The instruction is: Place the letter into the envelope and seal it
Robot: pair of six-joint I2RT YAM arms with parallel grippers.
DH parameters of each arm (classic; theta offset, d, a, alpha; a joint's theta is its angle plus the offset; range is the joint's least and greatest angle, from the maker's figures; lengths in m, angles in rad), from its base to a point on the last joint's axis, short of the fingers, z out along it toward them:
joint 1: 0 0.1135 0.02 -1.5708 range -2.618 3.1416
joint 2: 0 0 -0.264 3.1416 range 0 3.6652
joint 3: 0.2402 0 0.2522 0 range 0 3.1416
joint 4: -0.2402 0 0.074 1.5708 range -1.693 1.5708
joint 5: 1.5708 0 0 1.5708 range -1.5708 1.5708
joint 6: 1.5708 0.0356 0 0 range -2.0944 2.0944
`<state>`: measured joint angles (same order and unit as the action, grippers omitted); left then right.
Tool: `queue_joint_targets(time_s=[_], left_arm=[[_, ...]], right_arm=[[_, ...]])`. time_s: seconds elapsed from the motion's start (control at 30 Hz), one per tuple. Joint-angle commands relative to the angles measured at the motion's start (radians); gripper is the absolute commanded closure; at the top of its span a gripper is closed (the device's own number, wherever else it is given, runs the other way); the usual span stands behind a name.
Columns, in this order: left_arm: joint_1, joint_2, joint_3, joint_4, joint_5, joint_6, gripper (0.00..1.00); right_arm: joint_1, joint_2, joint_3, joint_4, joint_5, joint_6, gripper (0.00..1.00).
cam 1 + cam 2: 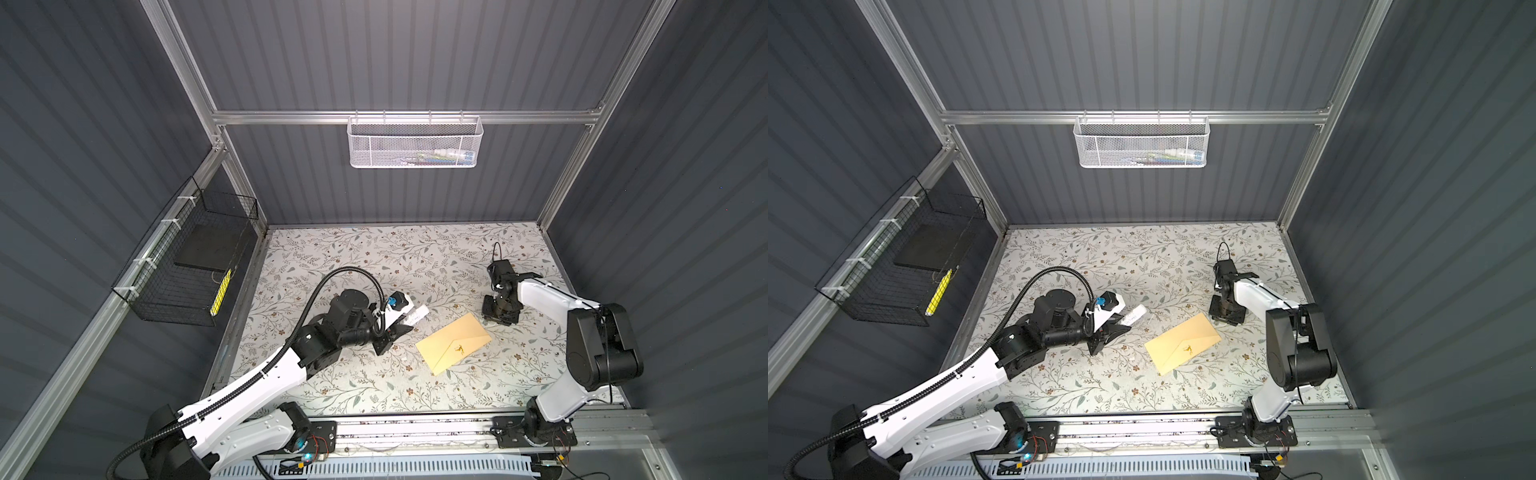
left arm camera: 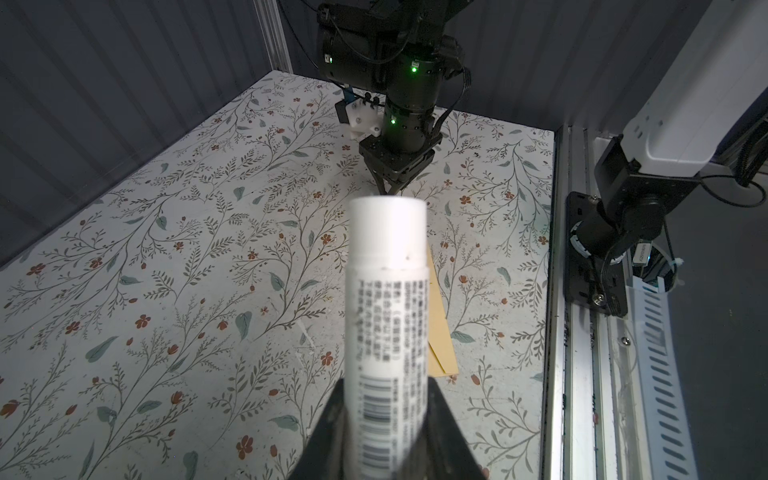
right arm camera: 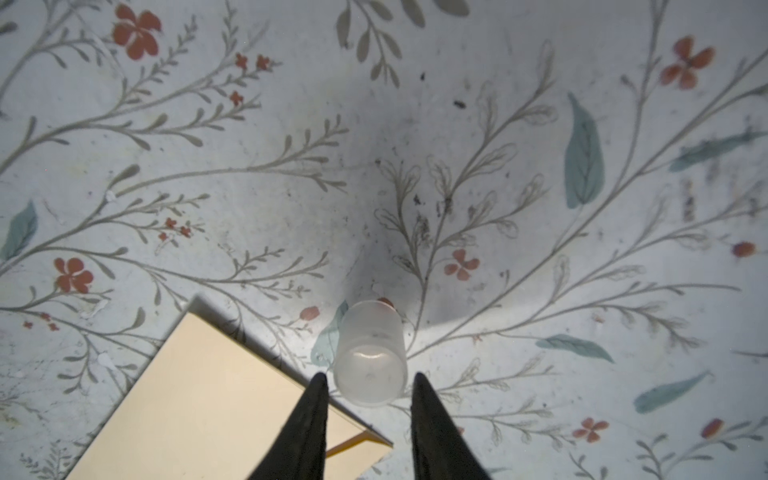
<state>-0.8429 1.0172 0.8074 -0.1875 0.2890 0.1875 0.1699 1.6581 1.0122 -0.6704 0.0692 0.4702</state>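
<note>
The tan envelope (image 1: 453,343) (image 1: 1183,343) lies flat mid-table, its pointed flap folded down with a small gold mark on it. The letter is out of view. My left gripper (image 1: 401,326) (image 2: 386,386) hovers left of the envelope, shut on a white barcoded tube (image 1: 417,315) (image 2: 386,291) that sticks out past its fingertips. My right gripper (image 1: 498,318) (image 3: 370,376) points straight down beside the envelope's (image 3: 208,395) right end. Its jaws stand apart, with a translucent cap (image 3: 370,357) upright on the table at their tips and a sliver of gap on each side.
A white mesh basket (image 1: 415,141) hangs on the back rail and a black wire basket (image 1: 187,270) on the left wall. The metal rail (image 1: 415,432) carrying both arm bases runs along the front edge. Dark panel walls close in the floral table (image 1: 374,395).
</note>
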Motion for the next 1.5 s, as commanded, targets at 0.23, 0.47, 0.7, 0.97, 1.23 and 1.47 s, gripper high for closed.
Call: queue_joint_targets(time_s=[0.23, 0.47, 0.7, 0.97, 1.23, 1.47], left_arm=[[-0.003, -0.002, 0.003, -0.001, 0.004, -0.014, 0.99], [-0.004, 0.000, 0.006, -0.003, 0.003, -0.017, 0.99], [-0.004, -0.005, 0.005, -0.003, -0.001, -0.019, 0.99], [-0.003, -0.006, 0.000, 0.019, -0.003, -0.035, 0.99], [-0.001, 0.024, -0.010, 0.109, 0.003, -0.085, 1.00], [0.000, 0.148, 0.055, 0.225, 0.073, -0.175, 1.00]], right_arm=[[-0.006, 0.043, 0.041, -0.009, 0.026, -0.018, 0.66], [-0.009, 0.050, 0.043, -0.012, 0.034, -0.022, 0.67], [-0.009, 0.043, 0.049, -0.021, 0.034, -0.029, 0.72], [-0.009, -0.050, 0.031, -0.039, 0.001, -0.030, 0.76], [-0.007, -0.285, -0.015, -0.047, -0.162, -0.041, 0.77], [0.002, -0.593, -0.016, 0.028, -0.511, 0.025, 0.80]])
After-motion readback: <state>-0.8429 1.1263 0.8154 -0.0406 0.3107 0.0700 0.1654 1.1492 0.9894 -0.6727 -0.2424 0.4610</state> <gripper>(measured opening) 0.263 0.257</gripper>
